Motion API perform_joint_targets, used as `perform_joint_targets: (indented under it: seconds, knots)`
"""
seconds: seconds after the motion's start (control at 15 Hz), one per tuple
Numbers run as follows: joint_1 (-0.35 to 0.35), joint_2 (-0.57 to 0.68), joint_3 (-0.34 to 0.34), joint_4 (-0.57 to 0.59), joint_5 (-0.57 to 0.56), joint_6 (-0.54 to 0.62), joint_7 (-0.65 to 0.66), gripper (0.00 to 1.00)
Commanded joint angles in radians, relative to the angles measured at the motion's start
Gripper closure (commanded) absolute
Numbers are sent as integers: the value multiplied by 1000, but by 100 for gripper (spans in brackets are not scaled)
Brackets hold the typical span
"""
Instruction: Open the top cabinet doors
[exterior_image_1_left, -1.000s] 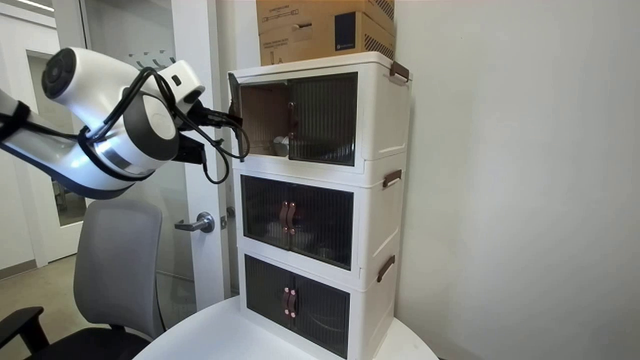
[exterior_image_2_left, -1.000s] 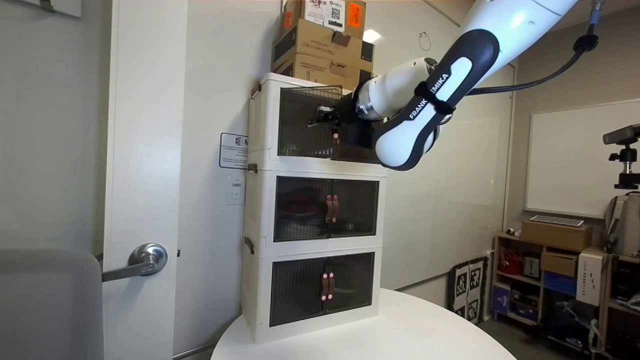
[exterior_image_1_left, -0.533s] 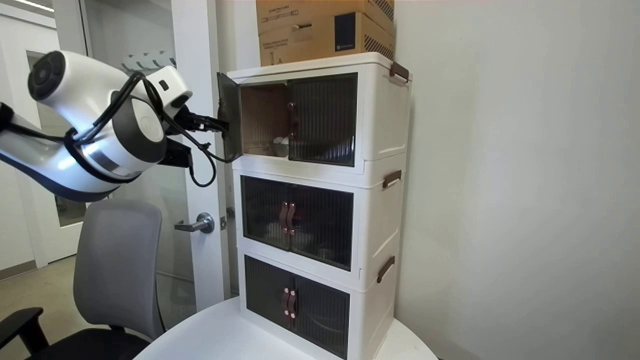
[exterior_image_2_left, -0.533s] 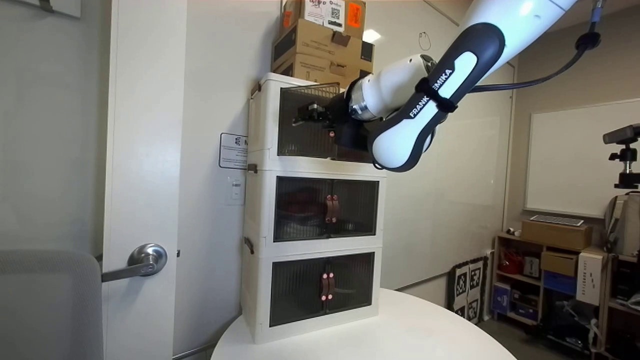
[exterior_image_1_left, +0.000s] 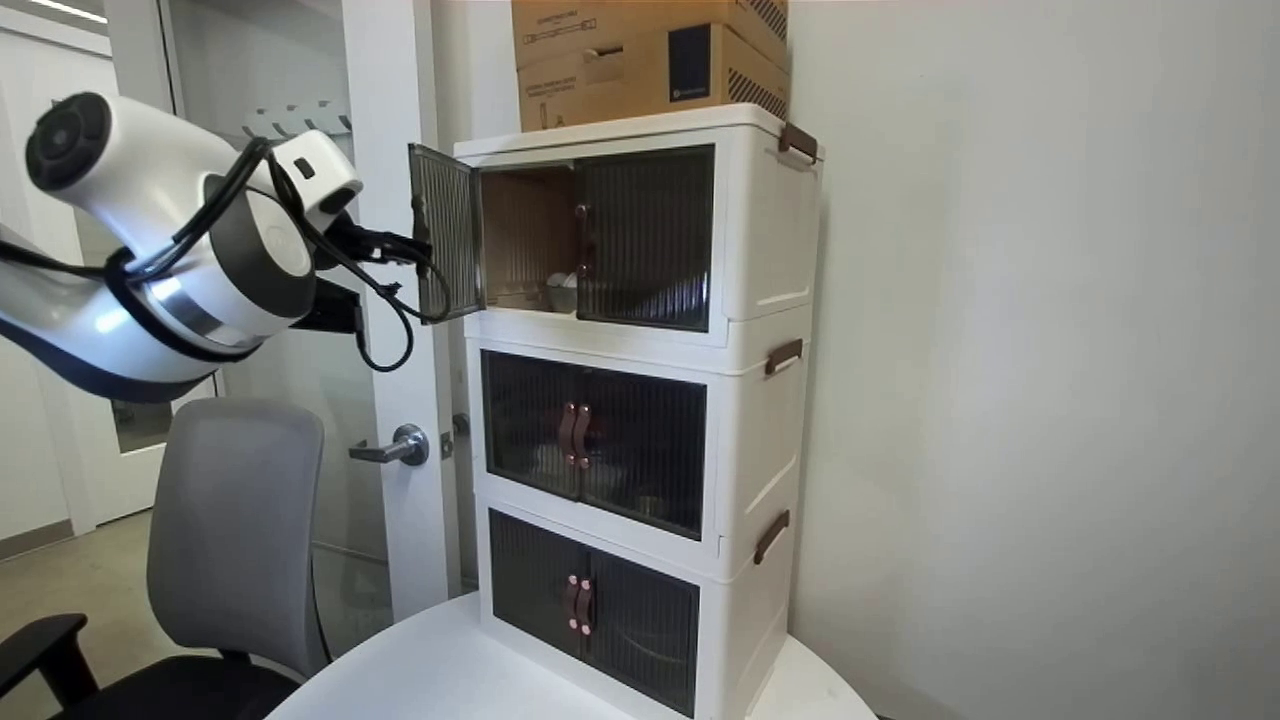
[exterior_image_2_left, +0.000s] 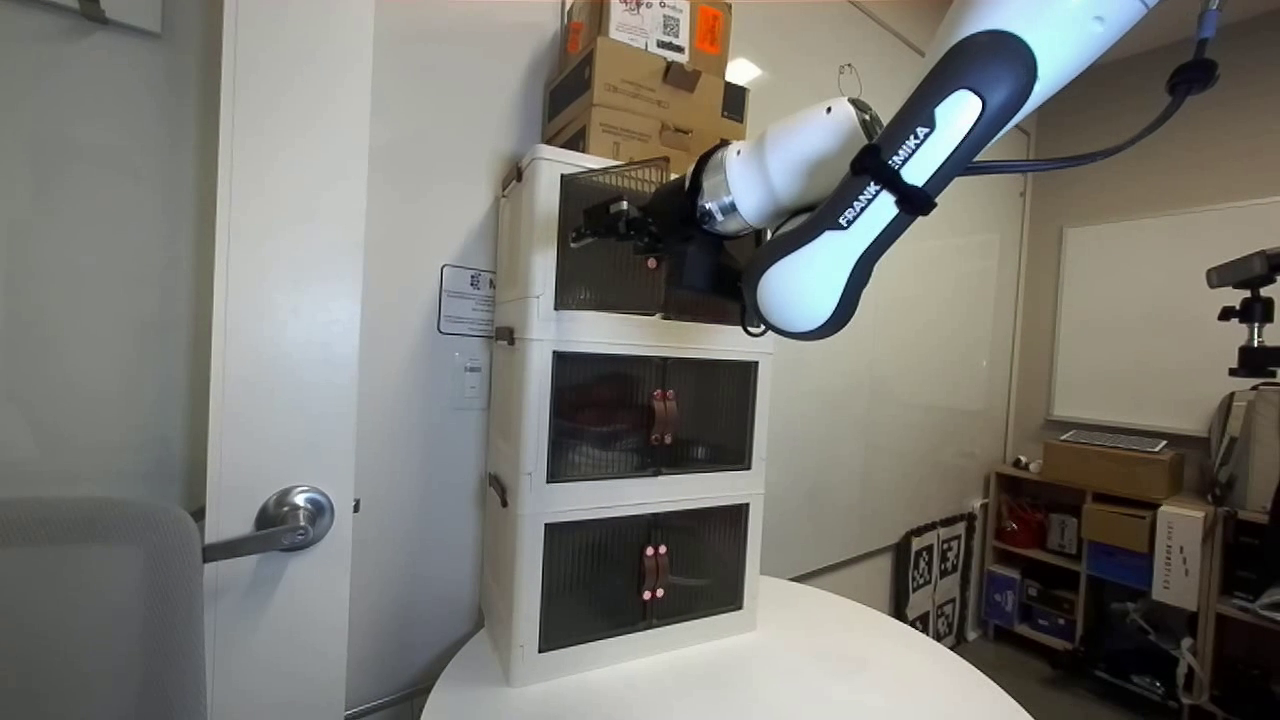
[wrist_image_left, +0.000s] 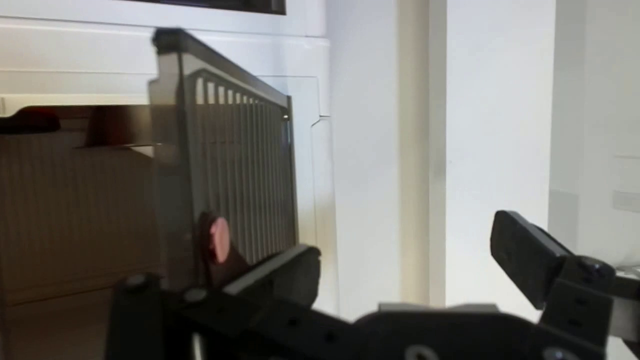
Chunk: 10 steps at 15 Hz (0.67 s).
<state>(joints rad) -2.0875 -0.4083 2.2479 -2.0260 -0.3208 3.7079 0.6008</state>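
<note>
Of the top cabinet doors, one smoked ribbed panel (exterior_image_1_left: 447, 230) stands swung outward, while its partner (exterior_image_1_left: 647, 240) lies flat across the other half of the top tier. In the wrist view the swung door (wrist_image_left: 245, 175) shows its free edge and a pink-riveted handle (wrist_image_left: 219, 240). My gripper (wrist_image_left: 407, 252) is spread wide with nothing between its fingers. One finger (wrist_image_left: 295, 275) overlaps the outer face of this door by the handle, hiding part of the strap; whether they touch I cannot tell. An exterior view has the gripper (exterior_image_2_left: 598, 225) in front of the top tier.
Two lower tiers with closed dark doors (exterior_image_1_left: 595, 440) sit beneath, on a round white table (exterior_image_1_left: 450, 660). Cardboard boxes (exterior_image_1_left: 650, 70) are stacked on the cabinet. A glass-panelled door (exterior_image_1_left: 410, 560) and a grey chair (exterior_image_1_left: 235, 530) stand beside it. Inside the top tier is a pale object (exterior_image_1_left: 562, 292).
The gripper has drawn back from the cabinet and widened its fingers. The nearer top door has swung further outward along with it; its partner has stayed put.
</note>
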Motion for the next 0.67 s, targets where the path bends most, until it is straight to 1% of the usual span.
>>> perform_joint_targets:
  seconds: [0.0, 0.07, 0.27, 0.47, 0.6]
  knots:
    - [-69, 62, 108, 16, -175, -12, 83, 0]
    - [-90, 79, 140, 19, -237, -10, 121, 0]
    - [-142, 96, 210, 48, -384, 14, 218, 0]
    - [-201, 102, 256, 84, -511, 18, 324, 0]
    - [-258, 113, 286, 99, -620, -1, 439, 0]
